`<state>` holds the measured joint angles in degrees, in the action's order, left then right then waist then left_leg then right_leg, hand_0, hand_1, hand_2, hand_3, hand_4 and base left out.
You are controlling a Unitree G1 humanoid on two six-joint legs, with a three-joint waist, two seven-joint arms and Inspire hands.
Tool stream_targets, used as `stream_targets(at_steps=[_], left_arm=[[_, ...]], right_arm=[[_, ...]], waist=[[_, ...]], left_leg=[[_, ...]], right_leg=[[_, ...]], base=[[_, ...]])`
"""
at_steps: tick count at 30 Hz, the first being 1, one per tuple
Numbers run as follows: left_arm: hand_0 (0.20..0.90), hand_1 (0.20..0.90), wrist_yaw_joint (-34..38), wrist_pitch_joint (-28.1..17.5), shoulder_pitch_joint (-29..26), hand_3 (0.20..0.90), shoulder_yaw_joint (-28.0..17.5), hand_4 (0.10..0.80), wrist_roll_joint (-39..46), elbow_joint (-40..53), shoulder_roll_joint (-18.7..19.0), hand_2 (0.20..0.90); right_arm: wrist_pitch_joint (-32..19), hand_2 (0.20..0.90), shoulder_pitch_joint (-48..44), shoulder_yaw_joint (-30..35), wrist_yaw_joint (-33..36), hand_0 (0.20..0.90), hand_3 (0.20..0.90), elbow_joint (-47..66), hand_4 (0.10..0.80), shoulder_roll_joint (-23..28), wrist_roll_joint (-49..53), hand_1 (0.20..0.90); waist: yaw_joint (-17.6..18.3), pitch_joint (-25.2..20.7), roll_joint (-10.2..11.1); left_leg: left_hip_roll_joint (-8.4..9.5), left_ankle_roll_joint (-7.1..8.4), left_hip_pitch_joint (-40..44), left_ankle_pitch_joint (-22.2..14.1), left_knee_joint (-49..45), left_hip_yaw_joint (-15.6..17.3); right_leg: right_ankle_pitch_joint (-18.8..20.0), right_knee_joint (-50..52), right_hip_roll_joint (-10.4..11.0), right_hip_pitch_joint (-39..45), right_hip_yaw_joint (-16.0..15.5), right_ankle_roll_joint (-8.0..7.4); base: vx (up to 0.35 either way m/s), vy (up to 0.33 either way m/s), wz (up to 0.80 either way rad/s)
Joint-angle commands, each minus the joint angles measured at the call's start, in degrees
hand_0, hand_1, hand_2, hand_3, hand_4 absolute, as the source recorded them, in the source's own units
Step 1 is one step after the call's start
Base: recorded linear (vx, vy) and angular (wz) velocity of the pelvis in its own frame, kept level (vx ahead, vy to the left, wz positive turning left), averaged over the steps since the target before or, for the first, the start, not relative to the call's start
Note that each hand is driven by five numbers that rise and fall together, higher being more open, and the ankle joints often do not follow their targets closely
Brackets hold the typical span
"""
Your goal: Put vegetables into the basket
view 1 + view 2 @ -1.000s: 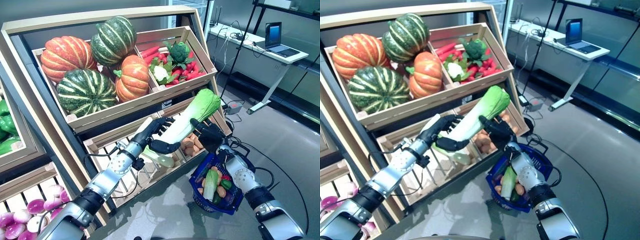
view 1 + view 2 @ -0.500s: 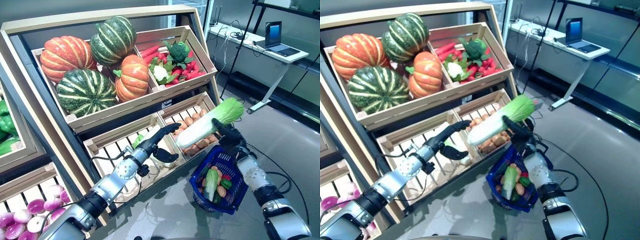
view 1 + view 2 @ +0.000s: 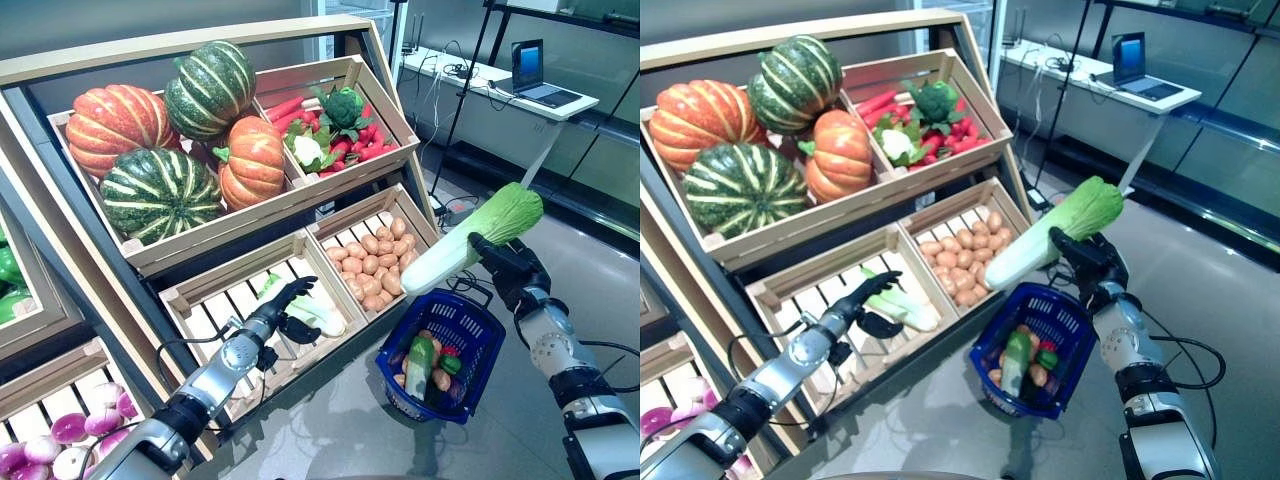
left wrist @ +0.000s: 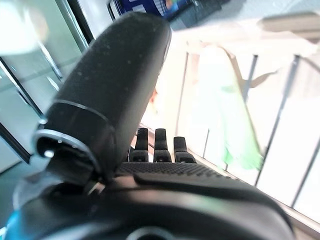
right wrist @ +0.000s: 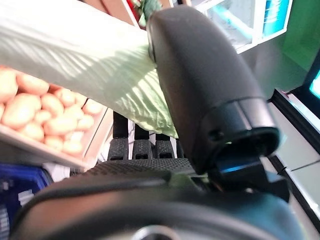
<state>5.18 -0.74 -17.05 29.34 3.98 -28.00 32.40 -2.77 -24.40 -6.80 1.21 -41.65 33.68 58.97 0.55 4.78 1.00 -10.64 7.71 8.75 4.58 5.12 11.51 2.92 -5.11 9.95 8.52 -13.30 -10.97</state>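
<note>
I've got the napa cabbage [image 3: 470, 242] in my right hand [image 3: 505, 270], fingers and thumb wrapped round its leafy green end; the right wrist view shows pale leaf pressed between thumb and fingers. What matters for the drop is how it lies. Its long axis runs on a slant, green top up by my hand, white stalk end pointing down and away towards the potato crate [image 3: 375, 262]. The blue basket [image 3: 440, 353] hangs below the cabbage, under its lower half and a little nearer to me, with a few vegetables already inside. So the stalk end overhangs the basket's far rim, near the crate's front edge, not the basket's opening.

I judge I need to tip the stalk end down and pull it back over the opening before letting go. As it lies now, the cabbage looks long against the basket and could catch on the rim or slide out onto the floor.

My left hand [image 3: 283, 305] is well apart, moving with open, empty fingers above the slatted crate on the lower shelf, just beside a pale green vegetable [image 3: 318, 312] lying there. The right hand is plainly the one to finish this.
</note>
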Motion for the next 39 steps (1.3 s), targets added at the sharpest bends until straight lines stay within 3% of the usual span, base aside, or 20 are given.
stream_targets(at_steps=[1, 7, 12, 13, 14, 15, 16, 17, 20, 21, 23, 30, 39], left_arm=[[0.900, 0.900, 5.8, -3.4, -6.8, 0.900, -4.2, 0.800, -2.7, -4.0, 3.5, 0.900], [0.900, 0.900, 14.0, -5.5, -10.3, 0.900, -6.1, 0.800, -8.7, -9.2, 3.8, 0.900], [0.900, 0.900, 19.4, -10.2, -23.2, 0.900, -3.7, 0.800, -8.7, -15.5, 8.8, 0.900], [0.832, 0.832, 20.8, -11.1, -25.4, 0.832, -3.2, 0.755, -8.7, -16.2, 9.7, 0.832], [0.827, 0.827, 21.5, -11.4, -26.7, 0.827, -2.8, 0.751, -8.7, -16.4, 10.3, 0.827], [0.836, 0.836, 22.1, -11.5, -28.3, 0.836, -2.3, 0.758, -8.3, -16.5, 10.9, 0.836], [0.900, 0.900, 22.6, -11.4, -29.9, 0.900, -1.6, 0.800, -7.9, -16.5, 11.4, 0.900], [0.900, 0.900, 23.4, -11.6, -31.6, 0.900, -0.8, 0.800, -7.7, -16.7, 11.9, 0.900], [0.900, 0.900, 23.9, -11.8, -34.9, 0.900, 0.4, 0.800, -7.9, -17.1, 12.4, 0.900], [0.900, 0.900, 24.1, -11.9, -35.5, 0.900, 0.6, 0.800, -8.1, -17.2, 12.5, 0.900], [0.900, 0.900, 25.8, -12.7, -37.9, 0.900, 1.7, 0.800, -8.9, -18.0, 12.5, 0.900], [0.900, 0.900, 31.2, -13.9, -44.3, 0.900, 6.0, 0.800, -12.8, -17.5, 15.4, 0.900], [0.900, 0.900, 34.3, -14.3, -51.5, 0.900, 11.7, 0.800, -14.5, -17.9, 18.0, 0.900]], right_arm=[[-6.6, 0.300, -10.5, 3.2, -1.5, 0.300, 0.300, -2.3, 0.400, 7.2, -6.3, 0.300], [-5.2, 0.300, -11.5, -1.8, 0.3, 0.300, 0.300, -7.8, 0.400, 10.0, -19.3, 0.300], [-7.2, 0.300, -18.9, -6.6, 2.6, 0.300, 0.300, -13.0, 0.400, 11.6, -20.8, 0.300], [-7.7, 0.300, -20.3, -7.2, 3.1, 0.300, 0.300, -14.2, 0.400, 11.9, -21.4, 0.300], [-7.9, 0.300, -21.1, -7.4, 3.3, 0.300, 0.300, -14.9, 0.400, 12.1, -21.5, 0.300], [-8.0, 0.300, -22.1, -7.8, 3.5, 0.300, 0.300, -15.8, 0.400, 12.4, -21.2, 0.300], [-7.8, 0.300, -23.3, -8.4, 3.6, 0.300, 0.300, -16.8, 0.400, 12.7, -20.8, 0.300], [-7.7, 0.300, -25.0, -9.2, 3.6, 0.300, 0.300, -18.2, 0.400, 13.1, -20.4, 0.300], [-7.1, 0.300, -28.3, -9.9, 3.6, 0.300, 0.300, -20.8, 0.400, 13.5, -16.5, 0.300], [-6.9, 0.300, -29.0, -9.7, 3.8, 0.300, 0.300, -21.2, 0.400, 13.5, -16.3, 0.300], [-6.6, 0.300, -31.3, -10.2, 4.2, 0.300, 0.300, -23.3, 0.400, 13.7, -16.2, 0.300], [-5.7, 0.300, -36.9, -13.3, 4.5, 0.300, 0.300, -26.8, 0.400, 14.6, -17.1, 0.300], [-4.3, 0.300, -43.6, -16.2, 5.9, 0.300, 0.300, -29.8, 0.400, 15.2, -15.7, 0.300]], waist=[[-1.1, -2.4, 1.1], [-1.0, -0.6, 1.4], [-0.8, 8.2, 0.9], [-0.6, 10.0, 0.6], [-0.6, 11.2, 0.4], [-0.5, 12.2, 0.2], [-0.6, 13.0, 0.0], [-0.6, 14.0, -0.2], [-0.7, 15.5, -0.9], [-0.7, 15.9, -1.0], [-0.8, 16.9, -1.4], [-0.7, 19.6, -2.8], [-0.1, 20.9, -4.6]], left_leg=[[1.11, -1.10, 0.2, -4.8, -0.3, -1.0], [1.28, -1.45, -1.6, -5.6, -4.7, -0.5], [0.14, -0.78, -14.4, -9.0, -19.4, -3.1], [-0.32, -0.84, -17.3, -9.4, -22.1, -3.3], [-0.42, -0.91, -19.2, -9.5, -23.5, -3.6], [-0.31, -0.90, -21.7, -9.8, -25.4, -4.2], [-0.11, -0.85, -24.3, -10.1, -27.4, -4.9], [-0.06, -0.95, -26.8, -10.8, -29.6, -5.4], [-0.23, -0.72, -31.6, -14.2, -35.3, -5.7], [-0.28, -1.14, -32.8, -13.3, -35.8, -5.3], [-0.35, -1.12, -36.8, -15.4, -40.5, -5.4], [-1.73, -1.26, -48.3, -25.0, -59.1, -7.3], [-1.87, -0.93, -59.2, -29.6, -73.4, -8.8]], right_leg=[[-1.0, 0.5, -0.4, 0.7, 0.0, 2.08], [-2.6, 4.6, -0.2, -1.2, 0.6, 2.78], [-6.4, 17.4, 1.8, -12.6, 1.1, 4.16], [-7.3, 20.6, 2.3, -15.5, 1.4, 4.47], [-7.7, 22.4, 2.6, -17.5, 1.7, 4.70], [-8.1, 24.4, 2.9, -19.8, 2.0, 4.93], [-8.5, 26.4, 3.2, -22.0, 2.3, 5.11], [-9.3, 28.9, 3.6, -24.5, 2.5, 5.29], [-12.7, 36.4, 4.8, -29.6, 2.8, 5.30], [-11.9, 37.0, 5.2, -30.9, 2.6, 5.73], [-13.7, 42.4, 6.7, -35.1, 2.8, 5.77], [-21.9, 61.6, 10.9, -48.2, 5.6, 5.77], [-26.0, 74.4, 12.4, -59.1, 8.2, 5.98]], base=[[0.058, -0.021, -0.01], [0.029, -0.033, -0.02], [-0.289, -0.070, 0.00], [-0.290, -0.003, 0.07], [-0.265, 0.014, 0.05], [-0.230, 0.026, 0.01], [-0.230, 0.038, 0.03], [-0.164, 0.035, 0.06], [-0.121, 0.055, 0.06], [-0.121, 0.052, -0.04], [-0.143, 0.055, 0.01], [-0.029, 0.030, 0.07], [-0.016, 0.017, 0.06]])
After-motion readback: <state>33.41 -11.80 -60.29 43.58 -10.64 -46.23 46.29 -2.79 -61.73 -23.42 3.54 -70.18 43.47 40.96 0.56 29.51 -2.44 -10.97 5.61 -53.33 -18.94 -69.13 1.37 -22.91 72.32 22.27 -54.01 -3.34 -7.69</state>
